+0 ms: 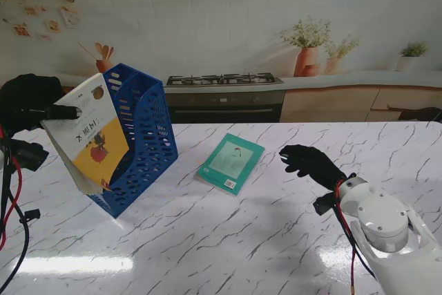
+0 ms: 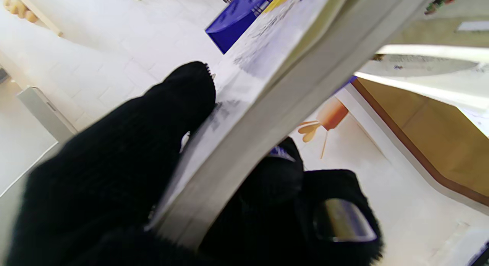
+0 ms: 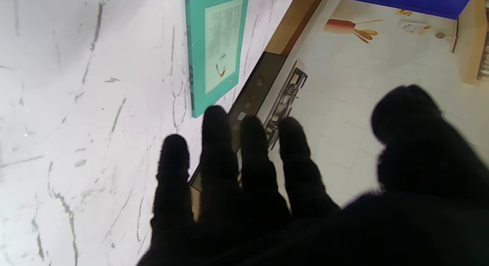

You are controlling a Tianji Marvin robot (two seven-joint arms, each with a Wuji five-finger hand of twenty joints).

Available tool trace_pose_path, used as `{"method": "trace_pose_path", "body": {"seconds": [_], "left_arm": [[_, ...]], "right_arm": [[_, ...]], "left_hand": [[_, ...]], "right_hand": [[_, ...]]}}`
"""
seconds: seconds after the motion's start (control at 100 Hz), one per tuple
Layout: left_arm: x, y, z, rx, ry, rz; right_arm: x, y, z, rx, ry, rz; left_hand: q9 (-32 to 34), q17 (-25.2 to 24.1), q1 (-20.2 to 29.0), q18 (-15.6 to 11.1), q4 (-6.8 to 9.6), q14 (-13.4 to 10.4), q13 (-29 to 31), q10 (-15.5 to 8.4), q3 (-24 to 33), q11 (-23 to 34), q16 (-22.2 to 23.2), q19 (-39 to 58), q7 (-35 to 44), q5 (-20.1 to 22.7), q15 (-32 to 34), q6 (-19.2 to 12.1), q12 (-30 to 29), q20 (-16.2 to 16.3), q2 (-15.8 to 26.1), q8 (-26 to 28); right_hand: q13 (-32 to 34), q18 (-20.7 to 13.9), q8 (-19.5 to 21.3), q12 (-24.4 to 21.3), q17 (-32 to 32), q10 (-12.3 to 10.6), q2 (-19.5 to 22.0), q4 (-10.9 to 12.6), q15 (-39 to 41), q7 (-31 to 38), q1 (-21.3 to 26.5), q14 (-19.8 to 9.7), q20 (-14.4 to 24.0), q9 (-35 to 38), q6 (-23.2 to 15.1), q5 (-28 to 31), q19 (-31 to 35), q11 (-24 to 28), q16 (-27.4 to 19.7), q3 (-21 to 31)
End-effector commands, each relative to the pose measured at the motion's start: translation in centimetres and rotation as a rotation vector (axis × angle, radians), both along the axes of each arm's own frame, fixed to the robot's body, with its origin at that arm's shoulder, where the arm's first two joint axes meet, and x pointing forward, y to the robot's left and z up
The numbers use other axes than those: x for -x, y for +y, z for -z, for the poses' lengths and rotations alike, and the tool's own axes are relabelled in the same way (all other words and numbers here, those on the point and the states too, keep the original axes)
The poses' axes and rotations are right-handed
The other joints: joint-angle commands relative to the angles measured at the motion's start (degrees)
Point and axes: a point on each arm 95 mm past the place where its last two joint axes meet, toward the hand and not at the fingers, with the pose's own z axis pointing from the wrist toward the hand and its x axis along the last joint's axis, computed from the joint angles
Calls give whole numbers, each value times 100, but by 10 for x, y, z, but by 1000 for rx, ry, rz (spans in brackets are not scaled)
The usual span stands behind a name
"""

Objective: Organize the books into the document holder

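Right hand (image 1: 312, 163): black glove, hovering over the marble table (image 1: 242, 240), fingers (image 3: 216, 143) spread and extended, holding nothing. Palm is off the surface.

Just beyond its fingertips, apart from them: teal book (image 1: 231, 163) lying flat on the table, cover up. There's a white label at its near corner and a pale panel of small print on the cover; none of it is readable.

Left hand (image 1: 31, 105): also black-gloved, raised off the table, pinching a white-and-yellow book (image 1: 88, 132) at its top corner. Left wrist view shows the thumb (image 2: 183, 101) on the cover and the other fingers (image 2: 282, 174) behind the page block, so a firm grasp. The book hangs tilted, its lower edge dropping toward the table. Cover carries large printed characters plus a red figure on the yellow part; characters are too blurred to read.

Right beside that book, on the side away from the left hand: blue perforated document holder (image 1: 141, 136), standing upright, open side facing the book. The book overlaps its opening; can't tell if any of it is inside yet.

Count: at least three books, one holder, two hands.

Farther back: stove (image 1: 224, 79) and a counter with three potted plants (image 1: 309, 46).
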Motion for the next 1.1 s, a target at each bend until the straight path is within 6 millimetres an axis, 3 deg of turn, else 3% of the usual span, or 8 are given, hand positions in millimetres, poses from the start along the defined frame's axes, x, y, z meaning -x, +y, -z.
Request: {"method": "trace_pose_path", "body": {"seconds": [0.0,0.37,1.09], "left_arm": [[-6,5,1,-14,6,-5],[-35,20,10,16,41,-27],[-95,24,43,8,22,110]], "right_arm": [[1,5,2,-9,2,-8],[2,5,4,-6,12,-1],[4,1,5,1,42,15]], "left_hand": [[700,48,542,-1162,428,-576,11,-578,531,-80,-89,1282,399,220,175,23,102,-21,187,145],[685,40,541,-1115,375,-562,10,-646,492,-178,-76,1244,391,220,162,-32,141,-52,166,145],[620,31,499,-1014,243,-519,6,-854,441,-295,-60,1210,384,192,96,-183,279,-125,188,147]], "right_hand": [[28,1361,-93,68,-15,-173,64,210,-18,65,-182,-136,7,132,-28,113,-12,65,16,-62],[42,1403,-97,55,-37,-155,32,215,-28,75,-189,-98,6,171,-35,134,-24,45,10,-68],[3,1360,-99,68,-43,-175,119,205,-38,64,-250,-132,-4,119,-29,106,-41,50,10,-76]]}}
